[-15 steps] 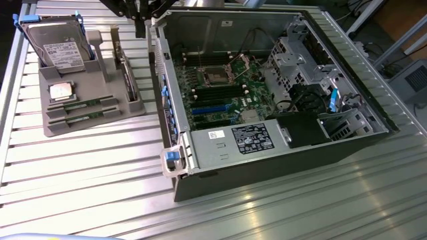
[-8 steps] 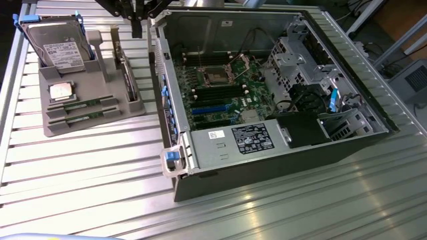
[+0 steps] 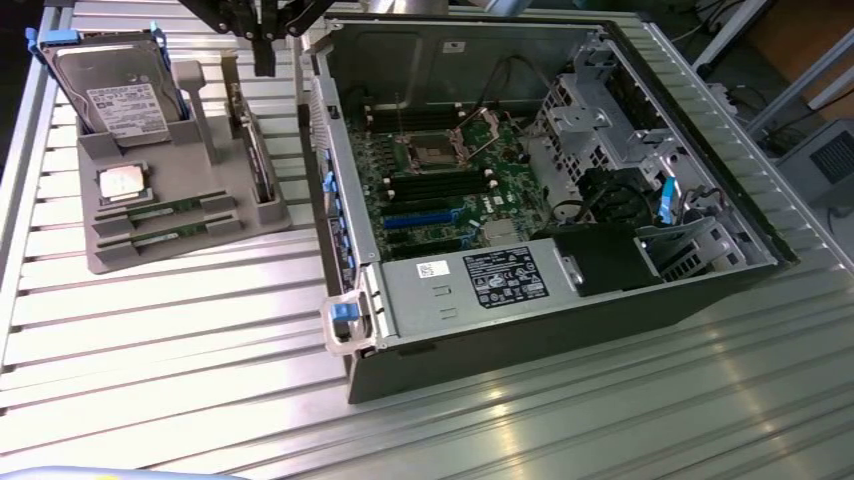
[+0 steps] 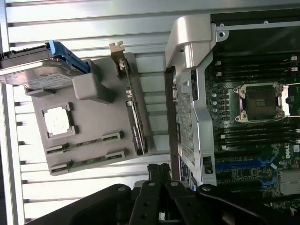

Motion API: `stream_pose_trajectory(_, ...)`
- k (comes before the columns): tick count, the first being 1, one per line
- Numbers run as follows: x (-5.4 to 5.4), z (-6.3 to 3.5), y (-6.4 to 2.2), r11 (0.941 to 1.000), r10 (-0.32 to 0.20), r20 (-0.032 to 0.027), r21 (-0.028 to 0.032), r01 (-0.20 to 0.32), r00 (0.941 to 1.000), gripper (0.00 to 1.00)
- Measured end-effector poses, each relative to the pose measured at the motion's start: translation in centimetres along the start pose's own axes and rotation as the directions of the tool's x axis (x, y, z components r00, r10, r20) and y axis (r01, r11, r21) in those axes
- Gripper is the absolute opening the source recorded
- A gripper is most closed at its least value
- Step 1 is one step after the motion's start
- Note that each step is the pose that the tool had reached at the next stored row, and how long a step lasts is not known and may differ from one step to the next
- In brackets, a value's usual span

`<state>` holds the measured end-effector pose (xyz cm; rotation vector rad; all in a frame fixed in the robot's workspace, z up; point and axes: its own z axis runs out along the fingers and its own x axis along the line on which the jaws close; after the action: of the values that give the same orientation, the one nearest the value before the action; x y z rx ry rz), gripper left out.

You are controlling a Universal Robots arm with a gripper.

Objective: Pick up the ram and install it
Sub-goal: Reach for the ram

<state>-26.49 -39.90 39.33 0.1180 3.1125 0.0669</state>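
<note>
Two slim green ram sticks lie flat in slots at the front of a grey holder (image 3: 200, 255): one ram (image 3: 167, 211) and a second ram (image 3: 174, 238) just in front of it. In the wrist view they are the ram (image 4: 84, 143) and its twin (image 4: 87, 161). My gripper (image 3: 264, 45) hangs above the back of the holder, beside the computer case's wall, well above the sticks. Its black fingers (image 4: 158, 171) are shut together with nothing between them. The motherboard's black memory slots (image 3: 427, 187) lie inside the open case, on both sides of the CPU socket (image 4: 260, 101).
The holder also carries a silver hard drive (image 3: 118, 95) standing at the back, a square CPU chip (image 3: 123, 182) and an upright card (image 3: 254, 150). The open computer case (image 3: 534, 330) sits at the exterior view's right on a slatted metal table (image 3: 174, 340).
</note>
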Motion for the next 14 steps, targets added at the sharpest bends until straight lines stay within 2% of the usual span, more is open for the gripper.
stream_pose_trajectory(14, 1.4, -0.04, -0.11, 1.0, 0.0, 0.0, 0.0, 0.0, 1.0, 0.11)
